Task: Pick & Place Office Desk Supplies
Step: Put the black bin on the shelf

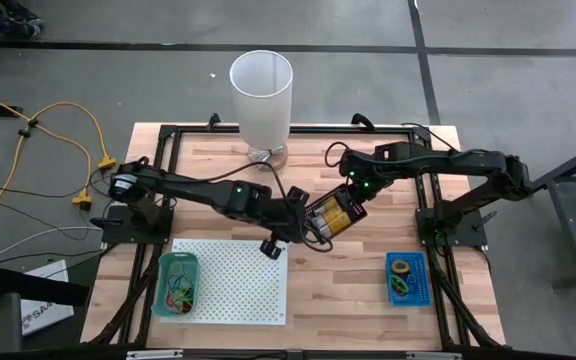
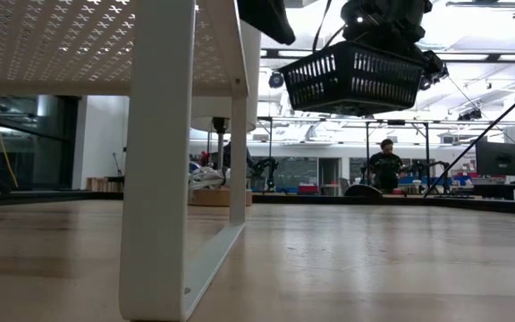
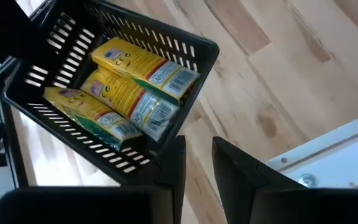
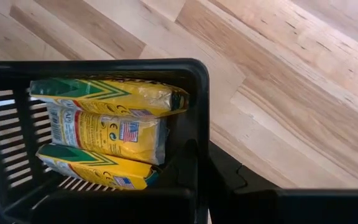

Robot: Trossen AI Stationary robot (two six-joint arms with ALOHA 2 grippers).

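While three yellow packets [image 3: 126,87] lay stacked inside it, the black slotted basket [image 1: 335,213] hung in the air above the middle of the wooden surface [image 1: 368,300], well clear of the boards, as the low view confirmed. The right pincer [image 1: 352,196] was clenched on the basket's rim at one corner, carrying it. The left pincer [image 3: 197,165] hung part open near the basket's opposite edge, not touching it. Farther out sat a white perforated board [image 1: 233,280] with a green tray [image 1: 177,283] of coloured loops, a blue tray [image 1: 406,277] near the right arm's base, and a tall white cylinder [image 1: 261,95] at the far edge.

The risk, judging from this, lay in the single hold (one arm on one light basket): any jolt in motion could tilt it and spill the packets, or wrench the rim free of the right pincer.
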